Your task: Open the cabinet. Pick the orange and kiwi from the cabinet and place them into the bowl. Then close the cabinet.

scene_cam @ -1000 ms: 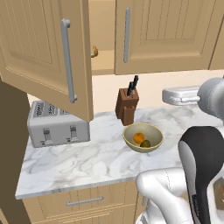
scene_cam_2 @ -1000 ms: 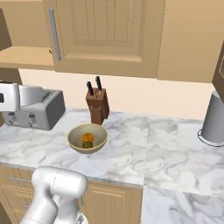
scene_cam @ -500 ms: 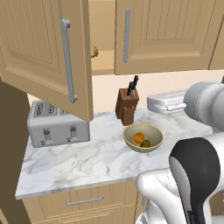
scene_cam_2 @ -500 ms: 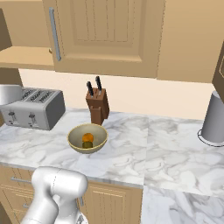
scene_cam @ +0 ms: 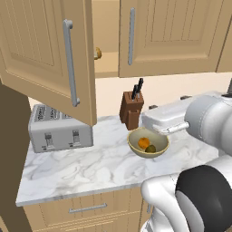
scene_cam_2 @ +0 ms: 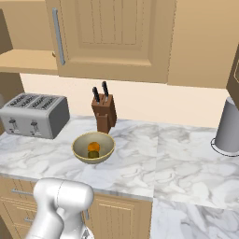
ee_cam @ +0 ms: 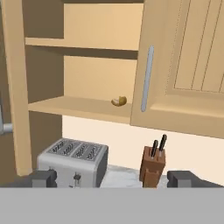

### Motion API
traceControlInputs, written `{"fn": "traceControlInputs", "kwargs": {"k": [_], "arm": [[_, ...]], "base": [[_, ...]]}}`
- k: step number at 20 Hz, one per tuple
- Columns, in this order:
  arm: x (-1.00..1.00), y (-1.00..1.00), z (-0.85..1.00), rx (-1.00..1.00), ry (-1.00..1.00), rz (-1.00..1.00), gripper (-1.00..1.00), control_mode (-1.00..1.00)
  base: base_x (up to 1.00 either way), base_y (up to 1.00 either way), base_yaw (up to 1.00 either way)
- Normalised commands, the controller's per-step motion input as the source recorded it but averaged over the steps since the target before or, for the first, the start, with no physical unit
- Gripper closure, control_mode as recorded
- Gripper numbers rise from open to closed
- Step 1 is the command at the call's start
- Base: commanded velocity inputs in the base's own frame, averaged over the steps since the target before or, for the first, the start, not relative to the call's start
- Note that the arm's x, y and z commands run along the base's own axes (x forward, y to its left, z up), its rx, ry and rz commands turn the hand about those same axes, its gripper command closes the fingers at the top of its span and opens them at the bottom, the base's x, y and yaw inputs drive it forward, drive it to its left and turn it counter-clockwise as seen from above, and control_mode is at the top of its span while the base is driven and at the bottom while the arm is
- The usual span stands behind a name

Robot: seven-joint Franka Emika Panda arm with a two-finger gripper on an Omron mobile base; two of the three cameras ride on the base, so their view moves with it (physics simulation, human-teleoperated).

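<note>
**Fruit in bowl, cabinet left door open**

Orange (scene_cam: 143, 142) and kiwi (scene_cam: 151, 148) sit together inside the bowl (scene_cam: 136, 147) on the marble tabletop (scene_cam: 90, 167), beside the knife block (scene_cam: 131, 110). Cabinet (scene_cam: 167, 36) left door (scene_cam: 50, 54) hangs open, right door shut. Pincer (ee_cam: 112, 178) is spread wide, holding nothing, facing the open shelf (ee_cam: 78, 106) above the toaster (ee_cam: 74, 159).

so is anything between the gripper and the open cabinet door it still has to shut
Nothing visible blocks it. The gripper is open and empty, facing the cabinet; its left door hangs swung out over the toaster. The orange and kiwi already lie in the bowl, below that path.
</note>
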Motion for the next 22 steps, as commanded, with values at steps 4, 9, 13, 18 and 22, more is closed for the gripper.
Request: {"fn": "traceControlInputs", "kwargs": {"k": [4,9,13,18,22], "arm": [[-0.23,0.32,0.00,0.00,-0.09,0.12,-1.00,-1.00],[-0.21,0.32,0.00,-0.01,-0.12,0.12,-1.00,-1.00],[-0.16,0.26,0.00,0.00,-0.12,0.07,-1.00,-1.00],[-0.06,0.16,0.00,0.00,-0.07,0.01,-1.00,-1.00],[0.00,0.21,-0.05,0.00,-0.05,0.00,-1.00,-1.00]], "base": [[0.00,0.00,0.00],[0.00,0.00,0.00],[0.00,0.00,0.00],[0.00,0.00,0.00],[0.00,0.00,0.00]]}}
